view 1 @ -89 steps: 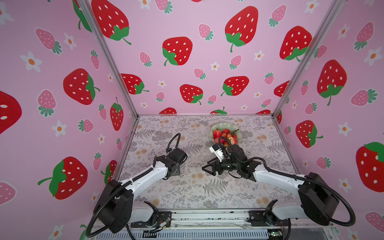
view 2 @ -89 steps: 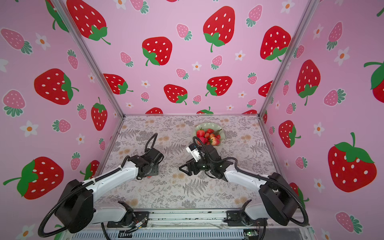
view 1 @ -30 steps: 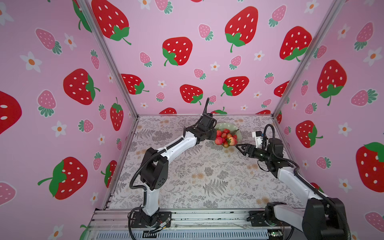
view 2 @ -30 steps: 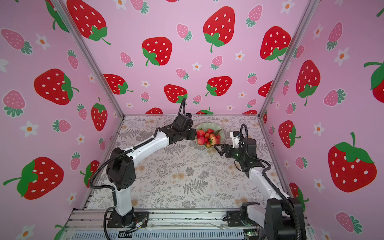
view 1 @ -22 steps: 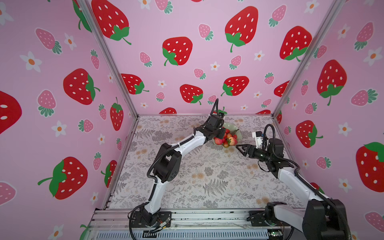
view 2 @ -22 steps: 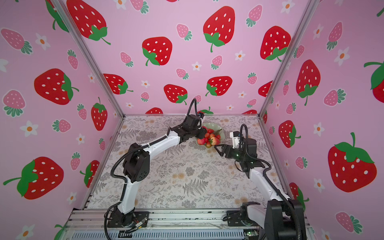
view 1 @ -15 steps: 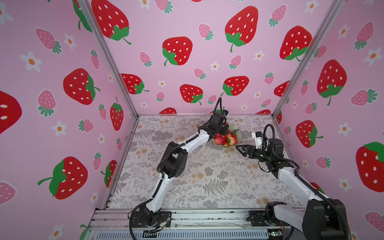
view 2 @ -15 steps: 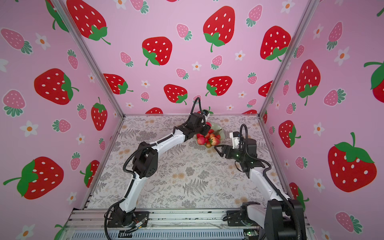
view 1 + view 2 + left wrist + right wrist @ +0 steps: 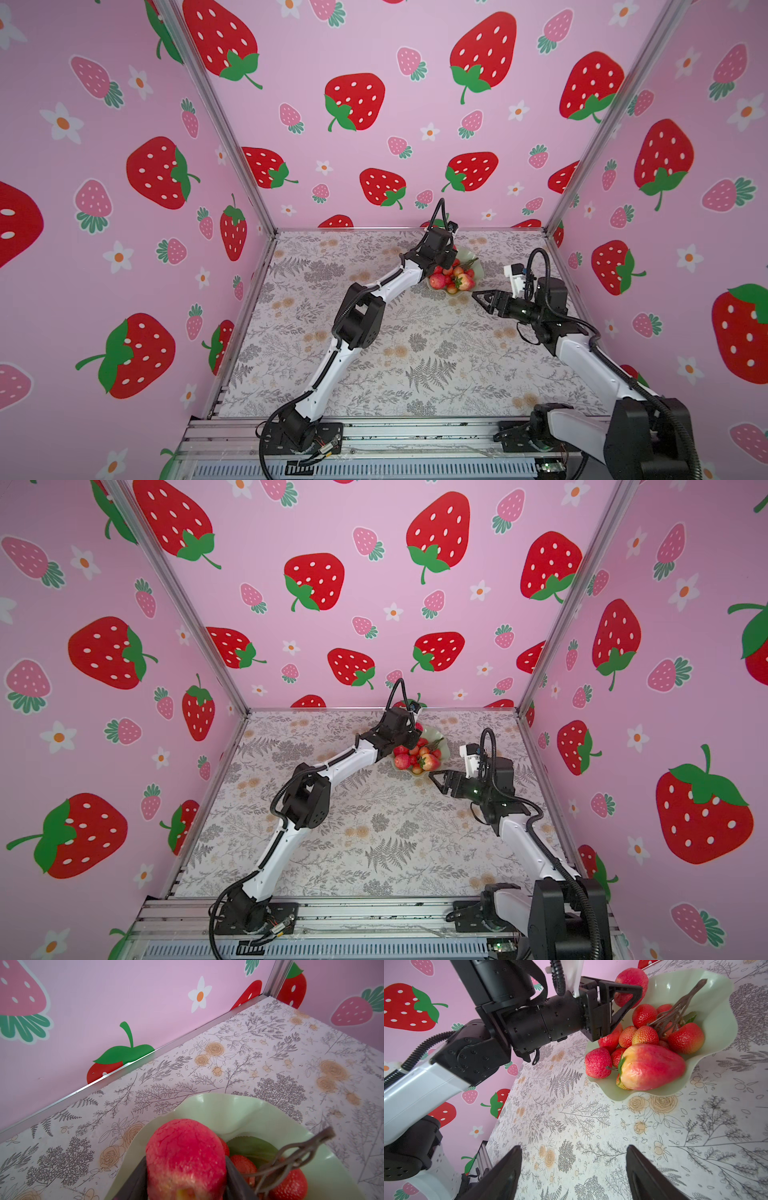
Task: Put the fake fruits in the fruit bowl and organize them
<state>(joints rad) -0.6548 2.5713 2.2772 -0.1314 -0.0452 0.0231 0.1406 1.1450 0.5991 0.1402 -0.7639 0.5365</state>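
The pale green fruit bowl (image 9: 478, 266) (image 9: 445, 739) (image 9: 716, 1012) stands at the back of the table. My left gripper (image 9: 186, 1167) (image 9: 633, 987) is shut on a round, rough red apple-like fruit (image 9: 185, 1147) (image 9: 631, 977), held over the bowl's far rim (image 9: 218, 1109). In the bowl lie a large red-yellow fruit (image 9: 652, 1068), a rough red round fruit (image 9: 597, 1062), strawberries (image 9: 686, 1038) and a bunch of small red-orange fruits on a brown stalk (image 9: 675, 1014). My right gripper (image 9: 573, 1167) (image 9: 478, 296) (image 9: 434, 776) is open and empty, high over the table, just right of the bowl.
The back wall's metal edge (image 9: 145, 1059) runs close behind the bowl. The left arm's elbow (image 9: 359, 318) rises over the middle of the floral table (image 9: 415, 357). The right wall stands just beyond the right arm (image 9: 582, 357).
The left arm has carried the red fruit from the table's left side to over the bowl's far rim. The right arm has held still for the last second.
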